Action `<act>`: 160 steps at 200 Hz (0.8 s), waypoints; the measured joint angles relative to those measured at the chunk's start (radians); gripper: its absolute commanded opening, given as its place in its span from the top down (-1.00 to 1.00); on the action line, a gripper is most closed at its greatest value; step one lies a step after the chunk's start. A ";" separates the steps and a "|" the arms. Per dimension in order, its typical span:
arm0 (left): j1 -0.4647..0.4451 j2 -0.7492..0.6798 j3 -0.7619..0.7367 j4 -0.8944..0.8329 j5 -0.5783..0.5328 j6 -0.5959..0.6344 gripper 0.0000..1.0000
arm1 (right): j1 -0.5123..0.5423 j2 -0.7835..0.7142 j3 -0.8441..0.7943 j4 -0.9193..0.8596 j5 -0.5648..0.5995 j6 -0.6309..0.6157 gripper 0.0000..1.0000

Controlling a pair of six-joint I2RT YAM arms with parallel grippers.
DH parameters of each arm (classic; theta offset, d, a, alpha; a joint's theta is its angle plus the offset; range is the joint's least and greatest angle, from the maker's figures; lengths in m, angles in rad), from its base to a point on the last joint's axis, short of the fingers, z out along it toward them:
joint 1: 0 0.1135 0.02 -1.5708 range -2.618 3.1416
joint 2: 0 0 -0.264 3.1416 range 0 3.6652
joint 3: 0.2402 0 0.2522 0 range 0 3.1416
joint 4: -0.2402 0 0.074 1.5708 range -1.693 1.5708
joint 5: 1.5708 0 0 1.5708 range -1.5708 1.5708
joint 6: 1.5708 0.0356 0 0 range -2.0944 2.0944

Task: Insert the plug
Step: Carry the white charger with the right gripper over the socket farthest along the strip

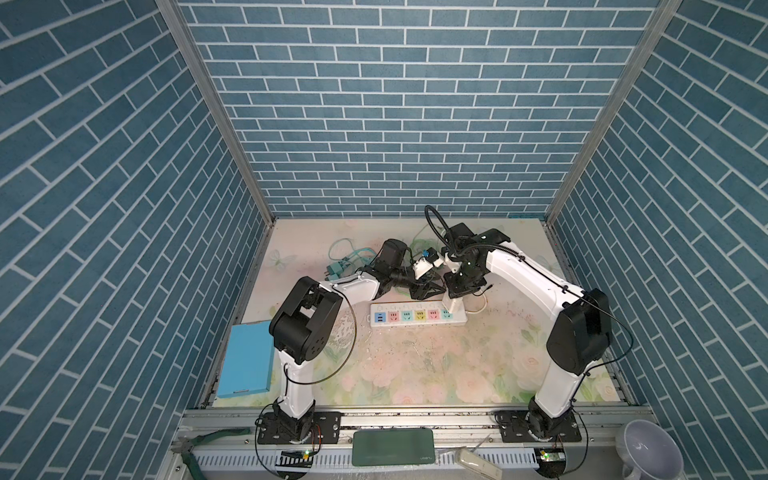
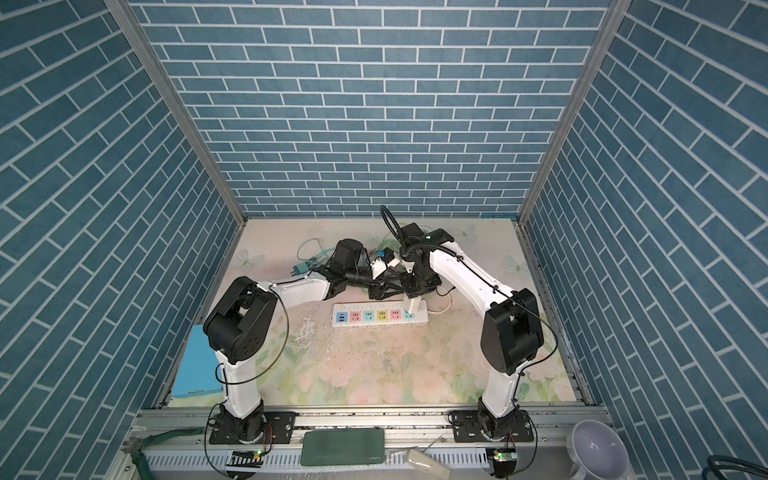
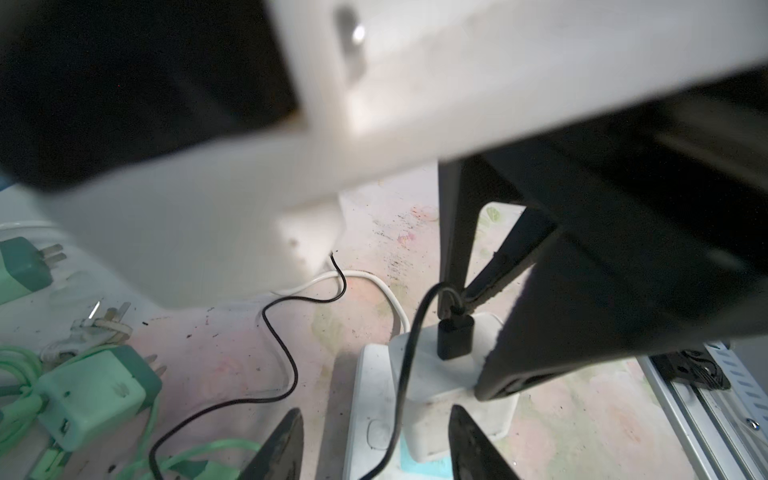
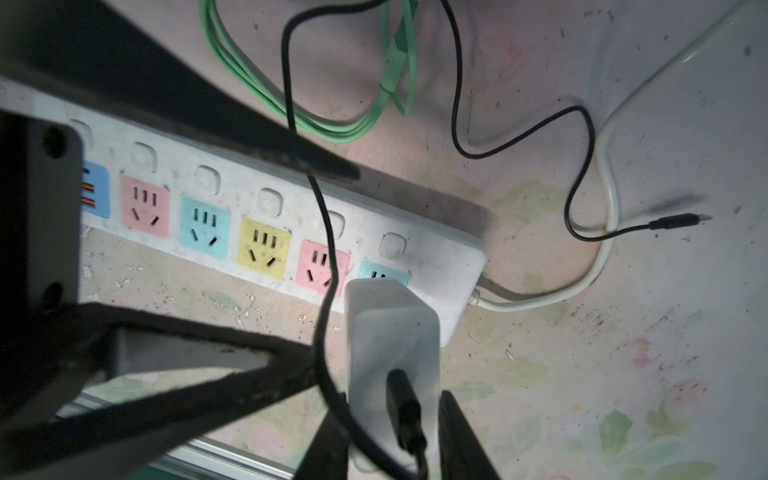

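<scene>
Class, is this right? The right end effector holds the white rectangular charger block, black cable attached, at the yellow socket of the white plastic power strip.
Wrong socket. The right end effector holds the white rectangular charger block, black cable attached, at the turquoise end socket of the white plastic power strip; the yellow socket is uncovered. The right wrist view shows it.

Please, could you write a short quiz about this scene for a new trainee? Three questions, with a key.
1. True or false: the right hand grips the white charger.
2. Which socket of the power strip does the charger cover? A yellow; B blue; C the end teal socket.
3. Fill in: the cable plugged into the charger is ____.
Key: 1 true; 2 C; 3 black.
</scene>
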 measured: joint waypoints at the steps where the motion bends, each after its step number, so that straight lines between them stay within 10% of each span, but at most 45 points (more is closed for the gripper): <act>1: 0.000 0.000 -0.001 0.000 0.000 0.000 -0.13 | 0.000 0.002 -0.002 0.001 0.001 0.002 0.90; 160: 0.046 -0.100 -0.135 0.098 -0.138 -0.027 -0.12 | 0.048 0.013 -0.059 0.079 0.102 0.131 0.83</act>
